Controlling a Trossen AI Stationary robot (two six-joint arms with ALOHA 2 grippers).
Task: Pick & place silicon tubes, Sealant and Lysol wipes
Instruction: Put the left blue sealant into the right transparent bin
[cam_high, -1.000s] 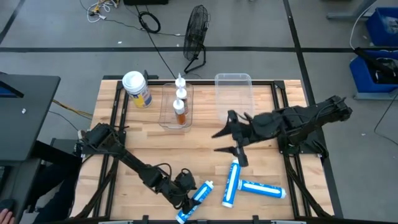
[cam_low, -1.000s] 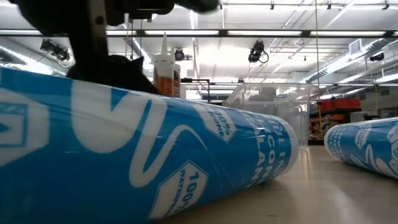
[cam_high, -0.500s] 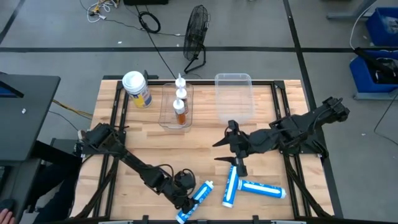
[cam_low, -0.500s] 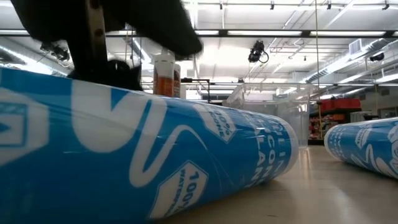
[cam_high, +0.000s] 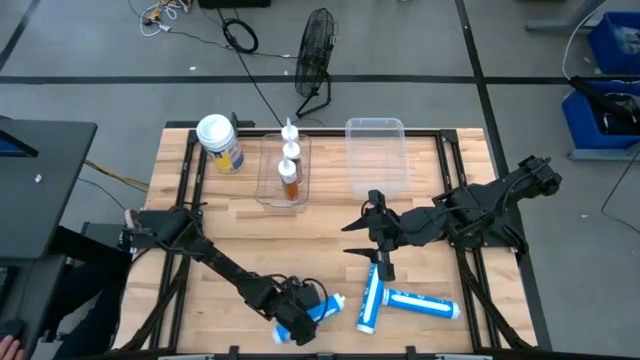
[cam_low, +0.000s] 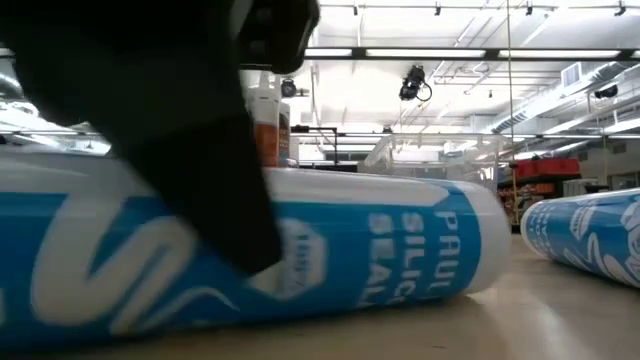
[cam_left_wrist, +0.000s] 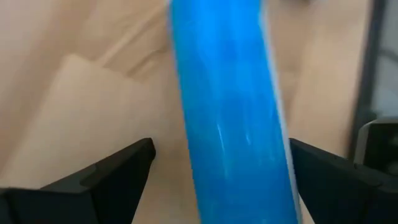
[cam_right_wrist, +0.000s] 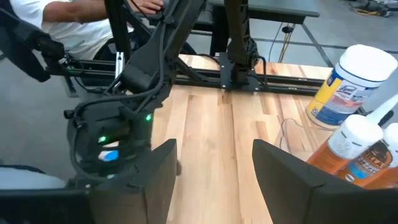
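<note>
I have the left arm stretched low along the table's near edge, its left gripper (cam_high: 297, 318) spread wide, while the right arm reaches in toward the middle, right gripper (cam_high: 366, 238) parted and hovering.

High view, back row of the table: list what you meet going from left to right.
White-lidded yellow-and-blue Lysol wipes canister → narrow clear plastic tray holding orange sealant bottles with white nozzles → larger empty clear plastic bin.
</note>
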